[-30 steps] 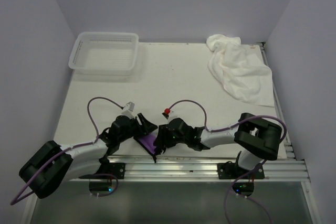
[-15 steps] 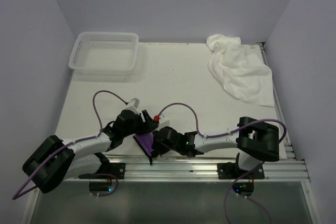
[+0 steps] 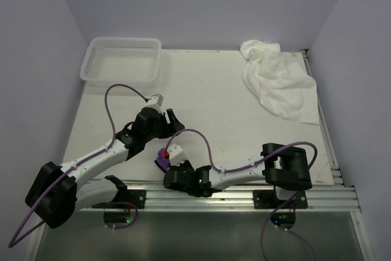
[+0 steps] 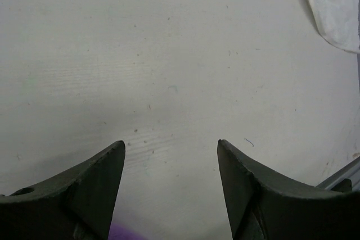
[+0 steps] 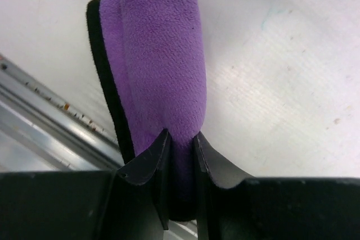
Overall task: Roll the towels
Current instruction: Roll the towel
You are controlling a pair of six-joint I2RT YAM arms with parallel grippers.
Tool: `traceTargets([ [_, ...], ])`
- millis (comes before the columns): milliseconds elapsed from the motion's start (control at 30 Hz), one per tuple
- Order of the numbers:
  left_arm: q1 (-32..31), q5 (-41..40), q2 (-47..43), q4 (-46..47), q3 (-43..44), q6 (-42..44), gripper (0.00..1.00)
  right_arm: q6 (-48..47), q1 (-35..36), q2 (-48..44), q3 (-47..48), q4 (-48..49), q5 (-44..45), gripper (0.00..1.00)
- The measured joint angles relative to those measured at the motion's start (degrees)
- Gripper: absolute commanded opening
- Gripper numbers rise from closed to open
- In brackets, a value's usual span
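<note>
Right gripper [image 5: 180,139] clenched on the doubled-over purple towel [image 5: 163,54] near the front edge of the table [image 3: 208,90], left gripper [image 4: 170,147] spread and empty; the white towel [image 3: 278,80] lies crumpled at the far right corner, so neither roll looks finished.

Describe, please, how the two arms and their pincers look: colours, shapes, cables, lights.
Both arms have white links between bulky black joints: the left arm and the right arm. A purple cable loops along each one. Small green lights glow at the bases. The left pincer and the right pincer each have two dark, wedge-shaped fingers that taper to a tip.
</note>
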Motion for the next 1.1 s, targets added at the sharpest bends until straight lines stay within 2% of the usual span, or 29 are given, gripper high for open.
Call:
traceTargets([
  [200, 0.11, -1.44, -2.47, -4.37, 1.25, 1.84, 0.72, -3.96, -0.63, 4.59, 4.76, -1.49, 8.35, 0.0],
  [400, 0.15, -1.4, -2.16, -6.38, 1.25, 2.73, 0.71, -7.93, -1.22, 9.81, 10.84, -3.41, 12.66, 0.0],
  [600, 0.15, -0.94, -2.16, -7.02, 1.03, 3.17, 0.72, -10.03, -1.33, 13.2, 14.03, -5.44, 15.39, 0.0],
  [933, 0.44, -3.98, -8.39, -15.5, 0.81, 3.78, 0.72, -12.15, -0.76, 17.57, 18.18, -8.66, 20.26, 0.0],
  [1100, 0.46, -3.52, -8.02, -16.87, -0.13, 3.48, 0.72, -13.22, -0.63, 18.38, 19.17, -9.51, 20.76, 0.0],
])
